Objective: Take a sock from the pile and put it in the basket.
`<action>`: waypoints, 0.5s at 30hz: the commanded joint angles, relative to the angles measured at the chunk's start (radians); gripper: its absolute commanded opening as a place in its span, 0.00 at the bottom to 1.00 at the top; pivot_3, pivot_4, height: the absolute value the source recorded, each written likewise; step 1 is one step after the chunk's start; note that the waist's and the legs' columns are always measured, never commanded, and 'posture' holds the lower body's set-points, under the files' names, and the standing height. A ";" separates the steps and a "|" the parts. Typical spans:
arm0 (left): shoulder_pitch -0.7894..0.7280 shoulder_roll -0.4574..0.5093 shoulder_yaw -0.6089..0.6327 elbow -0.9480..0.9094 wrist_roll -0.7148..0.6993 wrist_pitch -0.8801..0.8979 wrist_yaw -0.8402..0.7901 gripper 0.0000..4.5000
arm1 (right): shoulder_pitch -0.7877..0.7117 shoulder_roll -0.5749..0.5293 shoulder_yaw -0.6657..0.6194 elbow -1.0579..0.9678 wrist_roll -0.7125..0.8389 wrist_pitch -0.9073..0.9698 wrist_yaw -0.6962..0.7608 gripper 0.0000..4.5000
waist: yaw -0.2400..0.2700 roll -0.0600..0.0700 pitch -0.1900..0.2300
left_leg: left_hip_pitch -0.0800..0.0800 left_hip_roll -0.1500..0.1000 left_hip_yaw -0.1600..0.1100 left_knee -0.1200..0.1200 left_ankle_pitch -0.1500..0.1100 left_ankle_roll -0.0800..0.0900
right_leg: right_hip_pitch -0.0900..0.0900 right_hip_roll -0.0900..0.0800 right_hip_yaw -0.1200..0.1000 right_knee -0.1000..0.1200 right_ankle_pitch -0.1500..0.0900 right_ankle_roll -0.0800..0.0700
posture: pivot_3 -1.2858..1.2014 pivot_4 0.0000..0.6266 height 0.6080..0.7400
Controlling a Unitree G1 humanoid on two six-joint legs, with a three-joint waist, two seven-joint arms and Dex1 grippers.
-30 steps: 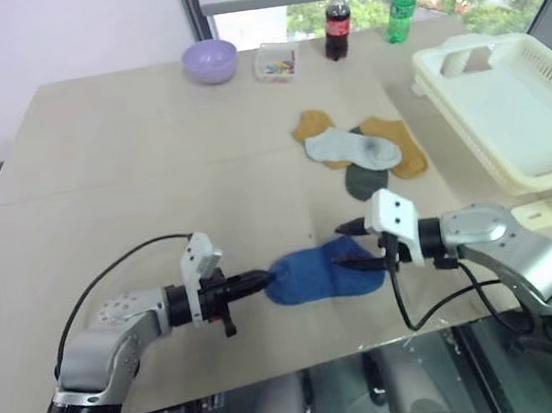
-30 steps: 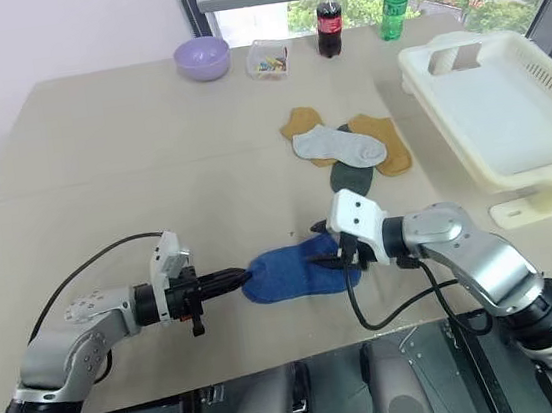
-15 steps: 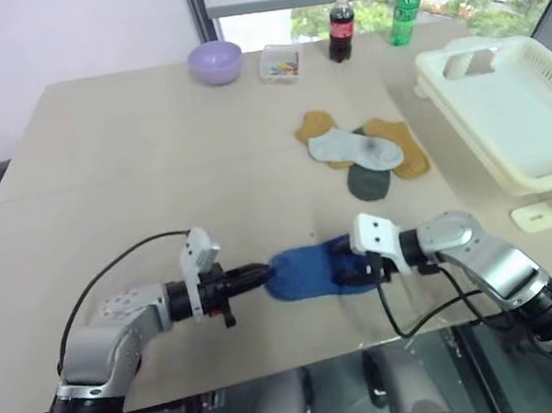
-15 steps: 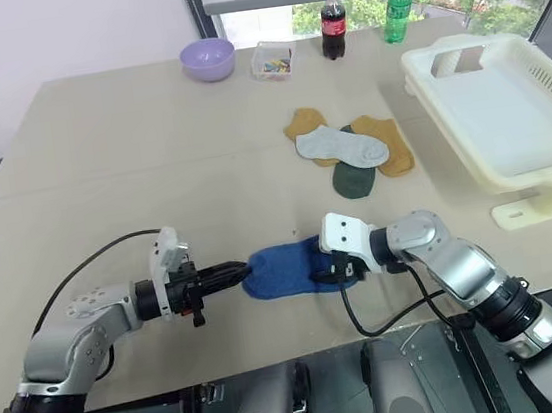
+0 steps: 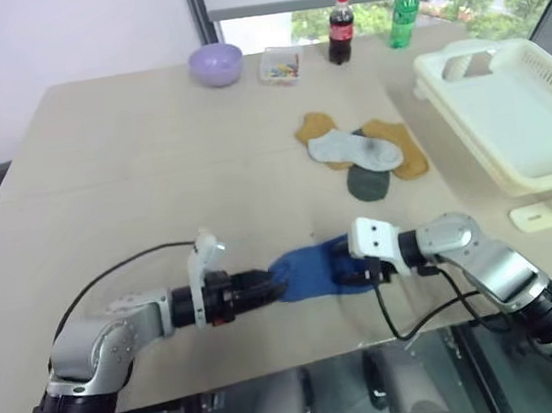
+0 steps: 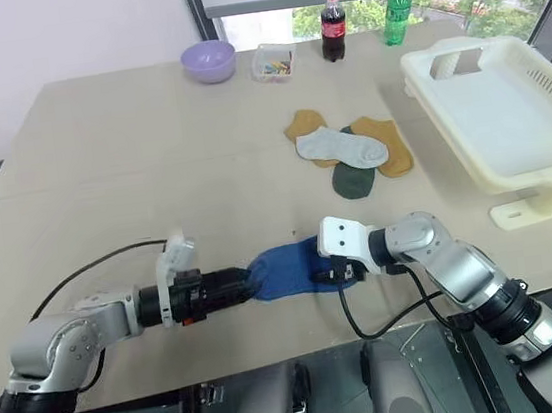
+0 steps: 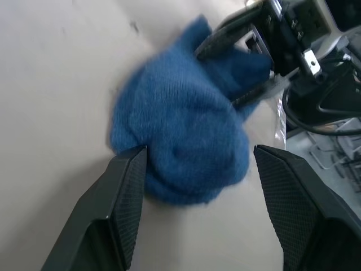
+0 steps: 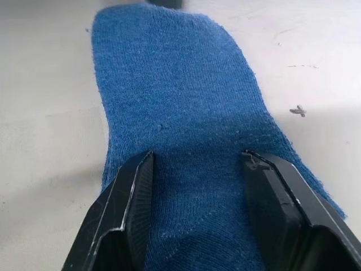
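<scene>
- I see a wide beige table [image 5: 141, 173] carrying everything.
- A blue sock [image 5: 309, 271] lies flat on it near the front edge, between my left pincer [image 5: 276, 287] and my right pincer [image 5: 349, 266].
- Beyond the right pincer lies a small pile [image 5: 365, 153] of yellow, grey and dark green socks.
- Farther off on that pincer's outer side sits a cream basket [image 5: 543, 169].
- At the far edge, well away from both pincers, stand a lilac bowl [image 5: 214, 63], a small clear box [image 5: 279, 65], a cola bottle [image 5: 338, 25] and a green bottle [image 5: 401, 12].
</scene>
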 commanded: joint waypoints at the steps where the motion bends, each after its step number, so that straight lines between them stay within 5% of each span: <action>1: -0.002 0.039 -0.055 0.000 0.040 0.014 -0.017 0.71 | 0.030 -0.013 0.034 0.045 -0.054 0.022 -0.002 0.56 | 0.000 0.000 -0.001 | 0.001 0.000 0.000 0.000 0.000 0.000 | 0.001 0.000 0.000 0.000 0.000 0.000 | 0.52 0.24 0.96; 15: 0.023 0.075 -0.062 -0.034 0.019 0.010 -0.093 0.71 | 0.036 0.005 0.038 0.044 -0.075 0.023 -0.012 0.56 | -0.003 0.001 -0.008 | 0.003 0.000 0.001 0.000 0.000 0.000 | 0.001 0.000 0.001 0.000 0.000 0.000 | 0.52 0.24 0.96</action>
